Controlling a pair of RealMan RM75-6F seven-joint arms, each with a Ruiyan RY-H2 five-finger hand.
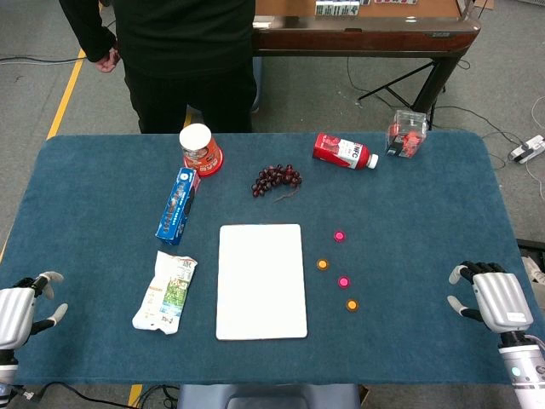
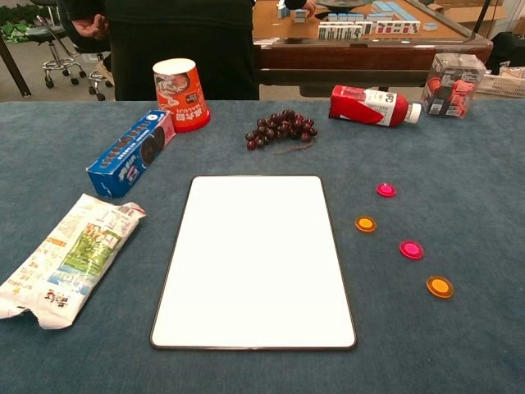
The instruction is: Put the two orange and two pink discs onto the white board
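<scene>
Nothing placed yet: we judge the first pick is ahead, all four discs lying on the cloth right of the white board (image 1: pixel 261 281).

Our left hand (image 1: pixel 19 311) and right hand (image 1: pixel 494 298) rest at the near table corners, fingers apart, holding nothing. The right hand must reach left to the near orange disc (image 1: pixel 352 304), then the near pink disc (image 1: pixel 343 282), far orange disc (image 1: pixel 323 264) and far pink disc (image 1: pixel 339 236). They look small, flat and glossy.
</scene>
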